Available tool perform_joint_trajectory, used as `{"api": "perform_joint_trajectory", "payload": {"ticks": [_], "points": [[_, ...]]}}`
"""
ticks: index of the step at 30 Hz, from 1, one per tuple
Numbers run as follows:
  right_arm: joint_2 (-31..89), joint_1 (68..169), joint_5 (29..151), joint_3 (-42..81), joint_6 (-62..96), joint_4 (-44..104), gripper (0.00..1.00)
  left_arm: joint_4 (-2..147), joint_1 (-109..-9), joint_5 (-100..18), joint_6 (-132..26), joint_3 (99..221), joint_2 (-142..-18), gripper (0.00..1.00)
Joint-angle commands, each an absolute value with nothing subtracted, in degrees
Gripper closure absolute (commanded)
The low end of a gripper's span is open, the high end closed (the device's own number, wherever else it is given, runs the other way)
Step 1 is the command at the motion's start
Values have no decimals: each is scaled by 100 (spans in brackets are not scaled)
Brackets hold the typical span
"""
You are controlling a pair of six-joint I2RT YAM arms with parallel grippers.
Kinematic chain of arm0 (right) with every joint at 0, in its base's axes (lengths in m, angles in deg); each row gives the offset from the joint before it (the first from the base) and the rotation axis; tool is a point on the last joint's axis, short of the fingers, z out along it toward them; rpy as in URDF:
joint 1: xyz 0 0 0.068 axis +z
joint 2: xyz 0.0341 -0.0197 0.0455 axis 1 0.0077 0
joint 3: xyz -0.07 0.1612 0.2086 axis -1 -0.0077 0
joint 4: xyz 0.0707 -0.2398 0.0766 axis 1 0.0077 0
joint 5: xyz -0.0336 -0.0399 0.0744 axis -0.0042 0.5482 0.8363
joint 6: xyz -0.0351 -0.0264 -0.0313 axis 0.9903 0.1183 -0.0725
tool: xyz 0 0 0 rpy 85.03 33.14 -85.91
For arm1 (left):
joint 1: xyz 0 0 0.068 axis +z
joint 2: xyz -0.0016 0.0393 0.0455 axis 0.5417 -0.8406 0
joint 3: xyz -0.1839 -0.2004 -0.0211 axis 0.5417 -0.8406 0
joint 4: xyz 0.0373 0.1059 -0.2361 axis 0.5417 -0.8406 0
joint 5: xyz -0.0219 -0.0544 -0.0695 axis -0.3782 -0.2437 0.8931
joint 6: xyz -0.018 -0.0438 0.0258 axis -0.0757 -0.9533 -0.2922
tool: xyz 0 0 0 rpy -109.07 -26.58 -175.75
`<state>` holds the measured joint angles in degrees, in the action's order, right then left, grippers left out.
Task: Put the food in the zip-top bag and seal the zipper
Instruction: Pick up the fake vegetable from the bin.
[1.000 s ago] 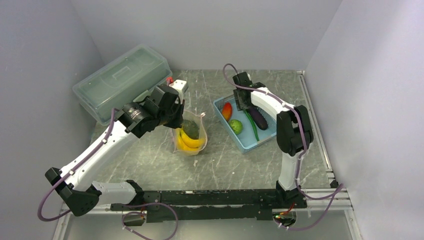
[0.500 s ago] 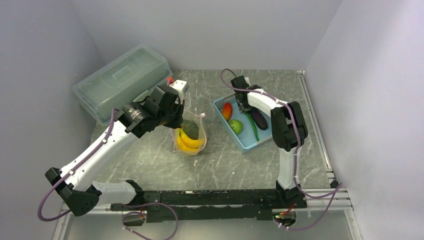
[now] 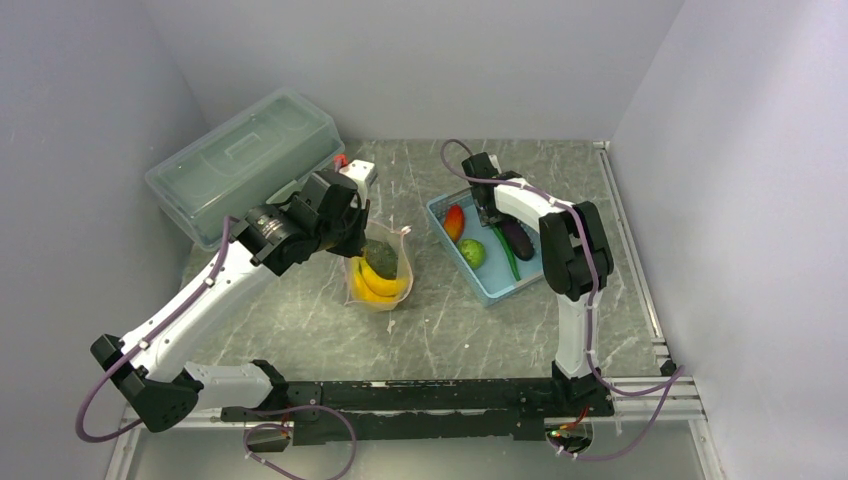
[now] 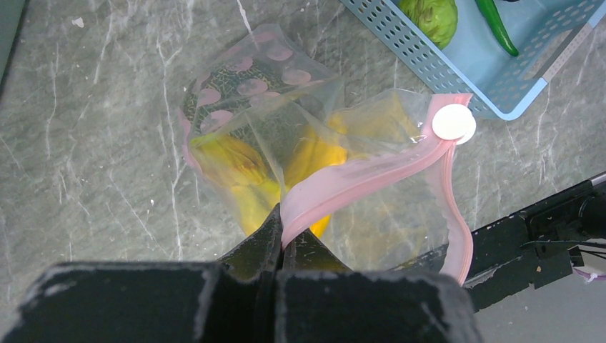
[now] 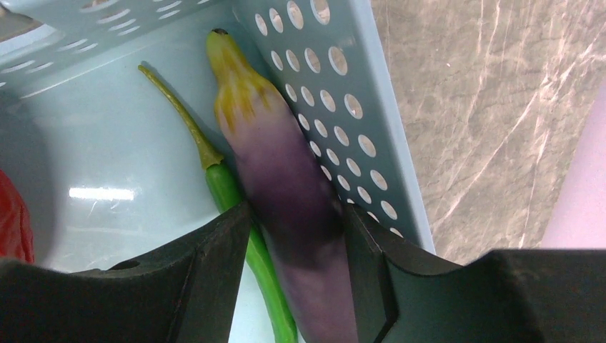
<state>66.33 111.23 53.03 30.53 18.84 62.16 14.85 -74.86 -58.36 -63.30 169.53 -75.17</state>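
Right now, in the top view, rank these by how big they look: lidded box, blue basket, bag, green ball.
Largest to smallest:
1. lidded box, clearly the largest
2. blue basket
3. bag, somewhat smaller than the basket
4. green ball, by far the smallest

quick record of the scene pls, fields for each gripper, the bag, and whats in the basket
left gripper: shut on the zipper
right gripper: jaws either side of the eggplant, grip unclear
zip-top bag: mouth open, unsealed, holds bananas and dull-green lump
basket: eggplant, green chili, green ball, red-orange piece
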Motion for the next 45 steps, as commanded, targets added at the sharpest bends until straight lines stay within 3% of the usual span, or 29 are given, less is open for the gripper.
{"api": "perform_joint_trajectory", "payload": {"ticks": [1,8,15,25,32,39,45], "points": [[6898,11044,5636,2912,1928,6181,45,1587,-7472,-5802,-6295,17107,-7498,100],[6956,10885,6248,2915,1881,6278,45,1543,-7472,-5784,-6295,17140,-7500,100],[6910,10863,6211,2798,1809,6270,70,1543,-7465,-5768,-6311,17167,-7500,100],[6152,10861,6201,2750,1500,6262,83,1572,-7467,-5696,-6390,17127,-7520,100],[5507,10862,6271,2593,1213,6140,85,1595,-7473,-5671,-6452,17077,-7499,100],[5350,10872,6473,2464,1242,6389,75,1604,-7466,-5649,-6453,17096,-7525,100],[5148,10892,6766,1938,1105,6299,73,1631,-7466,-5613,-6445,17095,-7557,100]]}}
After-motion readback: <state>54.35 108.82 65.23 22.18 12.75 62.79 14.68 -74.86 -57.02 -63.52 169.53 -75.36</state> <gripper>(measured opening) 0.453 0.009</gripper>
